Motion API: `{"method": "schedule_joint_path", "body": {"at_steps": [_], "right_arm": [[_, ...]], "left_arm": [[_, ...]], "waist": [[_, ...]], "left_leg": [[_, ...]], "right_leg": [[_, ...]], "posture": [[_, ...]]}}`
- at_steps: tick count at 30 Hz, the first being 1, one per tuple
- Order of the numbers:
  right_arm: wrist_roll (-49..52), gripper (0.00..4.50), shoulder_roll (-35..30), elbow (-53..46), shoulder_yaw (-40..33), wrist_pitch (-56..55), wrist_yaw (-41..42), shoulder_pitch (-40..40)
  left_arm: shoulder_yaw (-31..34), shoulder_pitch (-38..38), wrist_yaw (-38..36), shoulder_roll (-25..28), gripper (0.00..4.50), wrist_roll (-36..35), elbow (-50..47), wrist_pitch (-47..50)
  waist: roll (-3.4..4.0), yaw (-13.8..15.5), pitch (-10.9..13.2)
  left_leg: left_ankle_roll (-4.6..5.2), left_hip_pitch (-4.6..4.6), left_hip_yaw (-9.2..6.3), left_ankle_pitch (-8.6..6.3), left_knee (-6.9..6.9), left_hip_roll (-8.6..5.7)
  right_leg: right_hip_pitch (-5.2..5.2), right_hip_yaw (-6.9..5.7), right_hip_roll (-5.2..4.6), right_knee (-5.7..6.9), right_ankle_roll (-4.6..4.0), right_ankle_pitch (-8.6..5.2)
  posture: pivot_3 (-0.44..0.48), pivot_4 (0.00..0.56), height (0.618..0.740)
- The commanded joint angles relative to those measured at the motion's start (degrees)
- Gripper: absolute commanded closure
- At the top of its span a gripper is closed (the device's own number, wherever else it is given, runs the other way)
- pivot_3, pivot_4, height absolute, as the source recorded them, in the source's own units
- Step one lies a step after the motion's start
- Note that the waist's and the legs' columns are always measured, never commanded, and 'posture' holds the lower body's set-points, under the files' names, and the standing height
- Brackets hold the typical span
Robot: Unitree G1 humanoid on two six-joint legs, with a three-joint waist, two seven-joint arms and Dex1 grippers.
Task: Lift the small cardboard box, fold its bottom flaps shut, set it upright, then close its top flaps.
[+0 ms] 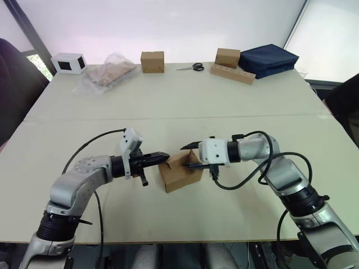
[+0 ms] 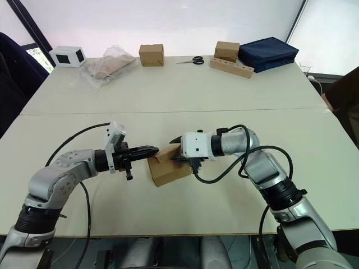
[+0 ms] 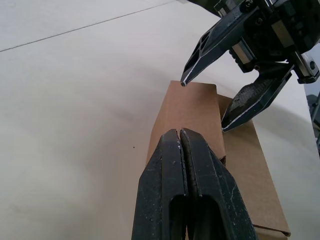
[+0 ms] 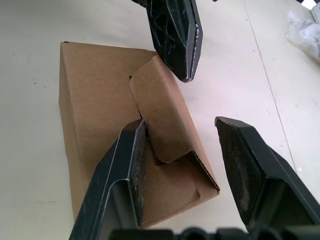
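Right wrist view: small cardboard box [image 4: 100,125] on counter [image 1: 224,106] between both tools. Right tool [image 4: 190,165] spread, one finger at the rounded tuck flap (unseated). Left tool [image 3: 180,137] pinched together, empty, tip against box. Closing unfinished.

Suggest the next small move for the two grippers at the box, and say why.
Probably press down with the shut left gripper to seat the rounded tuck lid. The small cardboard box stands on the table with that lid partly raised. The open right gripper has one finger at the lid and could steady it.
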Motion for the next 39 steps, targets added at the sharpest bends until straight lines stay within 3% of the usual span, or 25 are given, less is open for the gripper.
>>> {"method": "schedule_joint_path", "body": {"at_steps": [1,18,39], "right_arm": [[0.18,2.29,0.65,-0.09,-0.59,-0.25,-0.36,-0.79],[3.08,2.29,-0.43,-3.51,-0.39,4.55,3.57,0.7],[9.59,2.29,-1.84,-7.58,0.15,19.62,6.18,2.04]], "left_arm": [[-0.23,0.06,-0.75,1.09,4.5,1.17,-0.76,-1.49],[-3.15,0.79,-1.78,1.51,4.5,5.48,-1.09,-5.27],[-4.28,-0.97,-4.86,4.02,4.5,6.15,-2.45,-5.72]], "waist": [[0.0,-0.01,0.0],[0.0,0.04,0.0],[0.0,0.03,0.0]], "left_leg": [[0.0,0.0,0.0,0.0,0.0,0.0],[0.01,0.0,0.0,0.0,0.0,0.0],[0.06,0.0,-0.01,-0.03,0.0,0.0]], "right_leg": [[0.0,0.0,0.0,0.0,0.0,0.0],[0.01,0.0,0.0,0.0,0.0,0.0],[0.01,0.0,0.0,0.0,0.0,0.0]], "posture": [[0.0,0.15,0.74],[0.0,0.15,0.74],[0.0,0.15,0.74]]}}
